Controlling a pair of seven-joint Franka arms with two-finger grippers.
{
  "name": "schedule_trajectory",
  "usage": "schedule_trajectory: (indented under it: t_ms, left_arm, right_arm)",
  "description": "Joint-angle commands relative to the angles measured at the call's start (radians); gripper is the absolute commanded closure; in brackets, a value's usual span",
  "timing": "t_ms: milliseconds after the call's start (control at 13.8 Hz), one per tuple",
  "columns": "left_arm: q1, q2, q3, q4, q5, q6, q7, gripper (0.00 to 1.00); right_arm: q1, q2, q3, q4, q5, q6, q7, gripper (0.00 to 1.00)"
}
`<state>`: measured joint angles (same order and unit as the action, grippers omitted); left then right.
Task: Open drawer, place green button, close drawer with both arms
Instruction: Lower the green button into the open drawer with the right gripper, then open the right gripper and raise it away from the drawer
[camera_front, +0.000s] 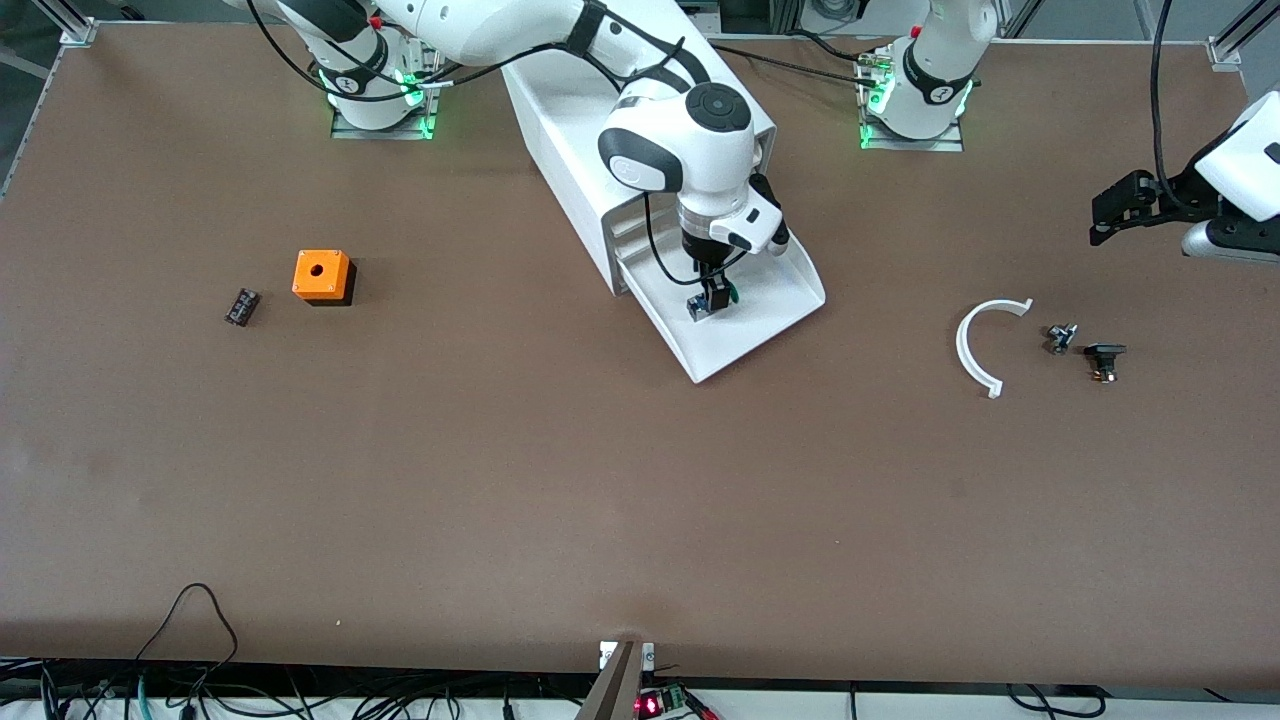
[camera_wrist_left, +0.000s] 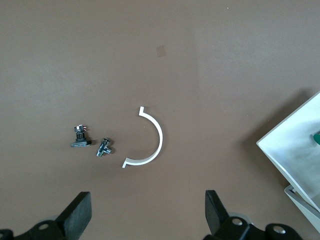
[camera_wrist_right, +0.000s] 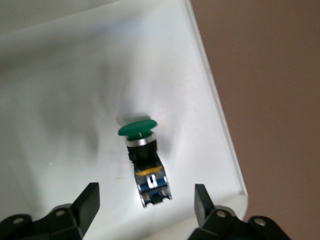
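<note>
While the drawer (camera_front: 745, 325) is sitting pulled out near the center of the front frame, the button (camera_wrist_right: 144, 164) is lying on its side on the tray floor, green cap and all. The right tool (camera_front: 712, 297) is hanging over it with its fingers spread wide, gripping nothing. The left tool (camera_front: 1120, 205) is waiting at the upper right edge of the frame, also spread open and empty over the counter (camera_front: 600, 500). My worry: the button is lying loose, so a hard shove closing the drawer could send it rolling around inside. Closing could also clip the right tool if it isn't lifted out first.
</note>
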<state>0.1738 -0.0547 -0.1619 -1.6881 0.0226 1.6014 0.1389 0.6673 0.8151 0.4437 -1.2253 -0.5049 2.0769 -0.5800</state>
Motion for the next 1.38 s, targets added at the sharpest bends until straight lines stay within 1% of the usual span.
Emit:
schedule_trajectory:
  t_ms: [0,145,218,291,363,436,509,581,726,872,944,1090,1162,1235,1308]
  left_arm:
    - [-0.010,0.045,0.010,0.044,-0.016,-0.015,0.001,0.00]
    - [-0.007,0.056,0.010,0.035,-0.016,0.005,-0.002,0.00]
    - [-0.008,0.056,0.004,0.028,-0.018,0.000,-0.010,0.00]
    - [-0.014,0.061,-0.010,0.022,-0.018,0.005,-0.027,0.00]
    - [-0.028,0.084,-0.019,0.012,-0.042,0.023,-0.060,0.00]
    - [-0.034,0.099,-0.030,-0.023,-0.067,0.101,-0.100,0.00]
    - [-0.043,0.111,-0.056,-0.086,-0.069,0.200,-0.140,0.00]
    - [-0.050,0.111,-0.097,-0.170,-0.069,0.304,-0.201,0.00]
    - [-0.051,0.116,-0.174,-0.310,-0.055,0.490,-0.408,0.00]
    - [-0.066,0.144,-0.223,-0.418,-0.053,0.650,-0.585,0.00]
    - [-0.070,0.157,-0.231,-0.468,-0.053,0.731,-0.619,0.00]
    - [-0.076,0.196,-0.232,-0.559,-0.055,0.894,-0.633,0.00]
    - [-0.077,0.219,-0.232,-0.585,-0.055,0.957,-0.636,0.00]
    - [-0.105,0.252,-0.232,-0.591,-0.058,1.017,-0.659,0.00]
    - [-0.132,0.289,-0.231,-0.591,-0.065,1.066,-0.730,0.00]
  right_arm:
    - [-0.032,-0.043,0.021,0.099,0.029,-0.090,0.017,0.00]
    - [-0.116,-0.114,0.009,0.099,0.130,-0.089,0.015,0.00]
    - [-0.167,-0.147,0.009,0.099,0.161,-0.086,0.015,0.00]
    - [-0.205,-0.184,0.009,0.101,0.164,-0.090,0.018,0.00]
    - [-0.247,-0.224,0.007,0.101,0.164,-0.092,0.022,0.00]
    - [-0.300,-0.249,0.004,0.099,0.167,-0.093,0.022,0.00]
    - [-0.345,-0.263,0.003,0.099,0.205,-0.093,0.026,0.00]
    - [-0.369,-0.292,-0.020,0.099,0.233,-0.093,0.041,0.00]
    - [-0.377,-0.329,-0.100,0.081,0.239,-0.093,0.179,0.00]
    - [-0.364,-0.355,-0.202,0.038,0.284,-0.093,0.358,0.00]
    - [-0.364,-0.372,-0.236,0.003,0.293,-0.098,0.461,0.00]
    - [-0.383,-0.412,-0.261,-0.083,0.302,-0.121,0.685,0.00]
    - [-0.387,-0.413,-0.272,-0.098,0.310,-0.159,0.795,0.00]
    - [-0.388,-0.413,-0.275,-0.103,0.306,-0.200,0.865,0.00]
    - [-0.390,-0.413,-0.292,-0.115,0.305,-0.239,0.900,0.00]
